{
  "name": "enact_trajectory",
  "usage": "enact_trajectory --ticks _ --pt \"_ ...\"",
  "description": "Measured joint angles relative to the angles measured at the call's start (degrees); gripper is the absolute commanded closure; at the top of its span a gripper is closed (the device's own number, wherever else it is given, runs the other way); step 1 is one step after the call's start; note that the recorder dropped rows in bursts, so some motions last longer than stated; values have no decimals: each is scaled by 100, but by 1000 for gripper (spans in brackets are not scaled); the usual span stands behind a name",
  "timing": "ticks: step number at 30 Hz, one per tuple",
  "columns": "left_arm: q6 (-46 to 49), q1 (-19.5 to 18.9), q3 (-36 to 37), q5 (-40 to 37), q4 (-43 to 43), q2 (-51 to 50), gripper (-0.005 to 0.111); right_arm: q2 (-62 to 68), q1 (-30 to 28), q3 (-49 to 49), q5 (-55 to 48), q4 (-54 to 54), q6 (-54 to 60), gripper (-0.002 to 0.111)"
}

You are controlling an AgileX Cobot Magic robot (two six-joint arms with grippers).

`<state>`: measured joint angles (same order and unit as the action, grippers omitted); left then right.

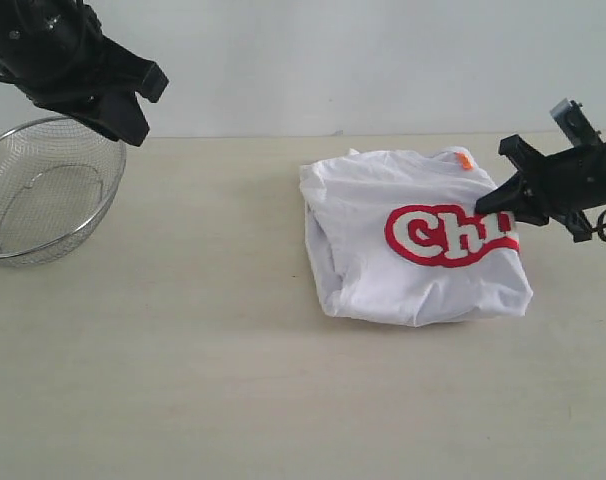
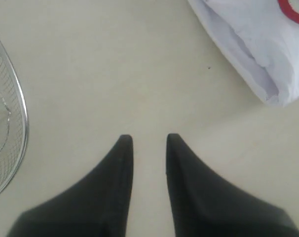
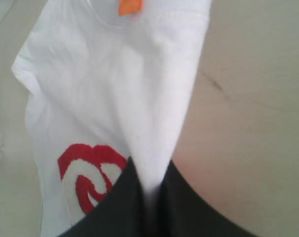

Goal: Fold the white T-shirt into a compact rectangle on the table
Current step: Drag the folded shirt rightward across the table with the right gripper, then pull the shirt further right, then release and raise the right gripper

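Right gripper point(image 3: 148, 192) pinches white T-shirt point(image 1: 383, 260) edge, mid-fold. Next, probably drag the edge across the lettering and flatten. Left gripper point(image 2: 149, 143) empty, jaws narrowly apart, above table point(image 1: 183, 380).

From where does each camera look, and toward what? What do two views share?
Exterior view: off the arms, looking down across the table toward the wall; shows left pincer and right pincer.
Left wrist view: on the left arm, facing bare table; its open pincer shows.
Right wrist view: on the right arm, facing the white T-shirt; its pincer grips the cloth.
Shared: shirt in all three; wire-mesh bowl in exterior and left wrist views.
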<state>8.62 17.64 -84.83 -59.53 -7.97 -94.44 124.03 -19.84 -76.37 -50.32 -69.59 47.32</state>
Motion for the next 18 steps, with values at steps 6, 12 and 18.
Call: enact_trajectory --ticks 6,12,18 --pt "0 0 0 -122 -21 12 86 13 -288 -141 49 258 -49 108" --pt "0 0 0 -146 -71 113 86 48 -420 -574 -30 485 -449 108" --pt "0 0 0 -154 -83 287 86 48 -420 -673 89 605 -726 108"
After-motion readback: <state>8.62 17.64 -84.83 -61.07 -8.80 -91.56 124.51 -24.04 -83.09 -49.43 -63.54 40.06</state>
